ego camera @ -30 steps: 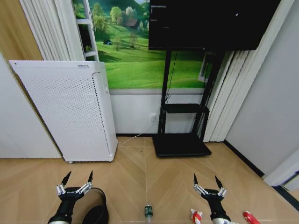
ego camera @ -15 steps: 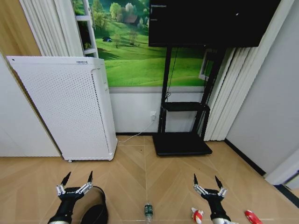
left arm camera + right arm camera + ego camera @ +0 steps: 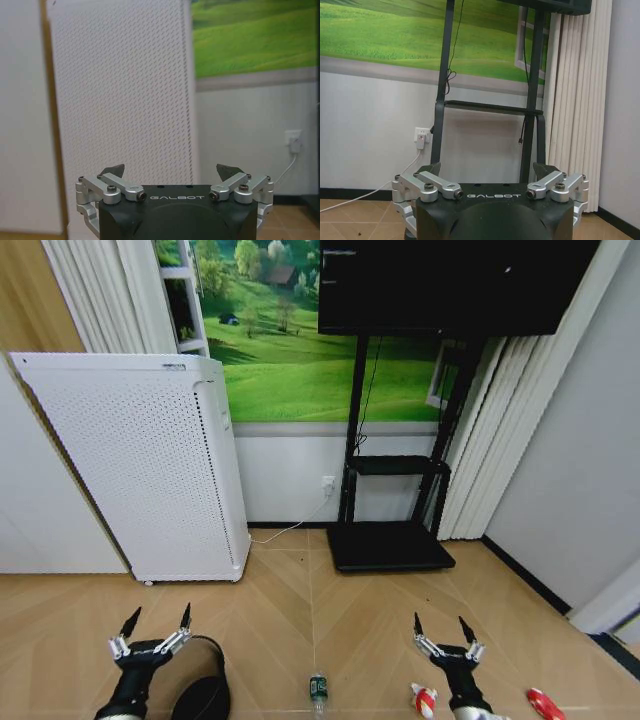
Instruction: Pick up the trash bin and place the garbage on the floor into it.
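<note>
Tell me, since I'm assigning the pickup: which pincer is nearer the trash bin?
Left. The left pincer hangs open right beside the trash bin, while the right pincer, also open, is far across the floor.

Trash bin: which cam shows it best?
Head view. The trash bin sits on the floor at the frame's bottom edge, just right of the left gripper, partly cut off. The wrist views face the white appliance and TV stand instead.
</note>
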Controlling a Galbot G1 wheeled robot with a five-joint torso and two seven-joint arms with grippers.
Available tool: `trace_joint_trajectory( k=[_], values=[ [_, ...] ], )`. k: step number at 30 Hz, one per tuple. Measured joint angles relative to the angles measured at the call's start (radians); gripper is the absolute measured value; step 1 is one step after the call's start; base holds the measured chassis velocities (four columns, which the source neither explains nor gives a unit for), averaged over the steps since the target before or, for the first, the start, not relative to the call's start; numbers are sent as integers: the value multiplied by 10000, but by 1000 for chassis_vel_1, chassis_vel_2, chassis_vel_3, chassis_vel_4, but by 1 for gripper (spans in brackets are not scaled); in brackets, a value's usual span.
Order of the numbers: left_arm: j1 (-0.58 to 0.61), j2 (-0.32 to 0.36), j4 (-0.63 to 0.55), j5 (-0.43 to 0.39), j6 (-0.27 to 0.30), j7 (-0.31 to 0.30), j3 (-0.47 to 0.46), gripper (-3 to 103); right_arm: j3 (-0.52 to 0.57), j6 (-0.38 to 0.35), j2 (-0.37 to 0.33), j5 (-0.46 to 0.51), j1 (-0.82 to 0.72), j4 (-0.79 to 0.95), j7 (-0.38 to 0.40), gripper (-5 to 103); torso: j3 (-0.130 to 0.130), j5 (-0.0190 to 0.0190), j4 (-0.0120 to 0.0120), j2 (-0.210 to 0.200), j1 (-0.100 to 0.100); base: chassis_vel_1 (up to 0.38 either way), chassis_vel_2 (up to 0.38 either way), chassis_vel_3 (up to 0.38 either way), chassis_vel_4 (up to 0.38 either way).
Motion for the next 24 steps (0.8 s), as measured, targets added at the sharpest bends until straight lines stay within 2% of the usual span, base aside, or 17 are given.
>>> trace_joint_trajectory(
  k=[2,3,4,5,6,7,8,9,10,11,12,13,15,24],
  values=[
    [22,-5,-25,23,43,-66,-35,100,-4,0,-7,1,10,-9,0,100,-1,0,0,-1,0,0,0,0,0],
    [115,-35,-109,76,382,-369,-170,100,-15,0,-32,3,44,-45,0,100,-2,1,2,-1,0,0,0,0,0],
    [115,-35,-109,76,382,-369,-170,100,-15,0,-32,3,44,-45,0,100,-2,1,2,-1,0,0,0,0,0],
    [476,-47,-334,-570,1364,-920,-351,100,-20,0,-87,29,113,-126,2,100,0,-1,2,2,0,0,0,0,0],
    [901,88,-381,-1684,2159,-1474,-451,100,-18,0,-136,99,200,-213,2,100,6,5,1,8,1,0,0,0,0],
    [901,88,-381,-1684,2159,-1474,-451,100,-18,0,-136,99,200,-213,2,100,6,5,1,8,1,0,0,0,0],
    [1224,226,34,-2713,2694,-1912,-647,100,-13,-7,-186,178,317,-330,2,100,15,1,3,18,3,0,0,0,0],
    [1257,306,537,-3439,2928,-2017,-720,100,-34,-10,-190,248,453,-476,3,100,20,0,3,28,4,0,0,0,0],
    [1257,306,537,-3439,2928,-2017,-720,100,-34,-10,-190,248,453,-476,3,100,20,0,3,28,4,0,0,0,0],
    [1223,380,1047,-4371,3253,-2048,-675,100,-102,-1,-182,279,595,-715,-5,100,30,-2,1,37,9,0,0,0,0],
    [1173,396,1228,-4845,3477,-2130,-595,100,-151,15,-175,279,654,-840,-25,100,35,0,0,44,10,0,0,0,0],
    [1173,396,1228,-4845,3477,-2130,-595,100,-151,15,-175,279,654,-840,-25,100,35,0,0,44,10,0,0,0,0],
    [1233,366,1374,-5882,3974,-2633,-453,100,-189,42,-158,328,715,-956,-54,100,45,1,-2,58,12,0,0,0,0],
    [1363,228,1623,-6714,4312,-3192,-242,99,-54,-47,-310,668,923,-1095,-52,100,63,1,1,80,17,0,0,0,0]
  ],
)
